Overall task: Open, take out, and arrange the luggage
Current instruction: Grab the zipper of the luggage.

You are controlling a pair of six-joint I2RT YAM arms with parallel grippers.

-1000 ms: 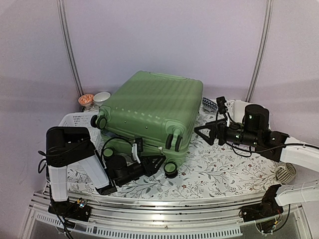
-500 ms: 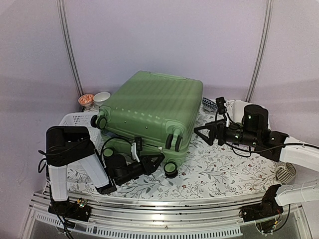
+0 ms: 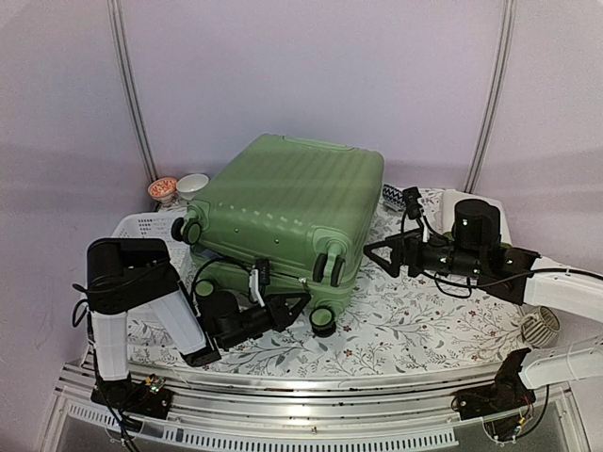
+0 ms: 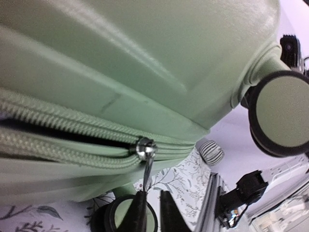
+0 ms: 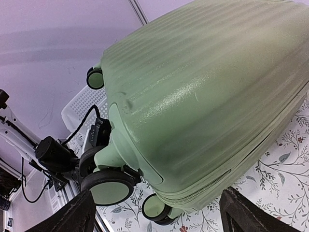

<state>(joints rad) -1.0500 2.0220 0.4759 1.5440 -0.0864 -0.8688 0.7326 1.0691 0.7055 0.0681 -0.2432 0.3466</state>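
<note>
The light-green ribbed luggage (image 3: 287, 212) lies flat on the floral table, its black wheels toward the arms. My left gripper (image 3: 300, 301) sits low at its near edge between the lower wheels. In the left wrist view the zipper (image 4: 58, 130) gapes dark to the left of the silver slider (image 4: 145, 146). The slider's pull hangs down to my left fingertip (image 4: 136, 209). The jaws stand nearly together with a thin gap, so a pinch on the pull is unclear. My right gripper (image 3: 375, 252) is open wide beside the luggage's (image 5: 207, 92) right wheeled corner, holding nothing.
A white perforated basket (image 3: 141, 226) lies behind the luggage at the left, with two small bowls (image 3: 179, 186) beyond it. A blue-patterned item (image 3: 394, 196) sits at the back right. A striped round object (image 3: 539, 328) lies at the right edge.
My left gripper's jaws have drawn much closer together at the zipper pull. The right arm has shifted slightly left toward the luggage, still open.
</note>
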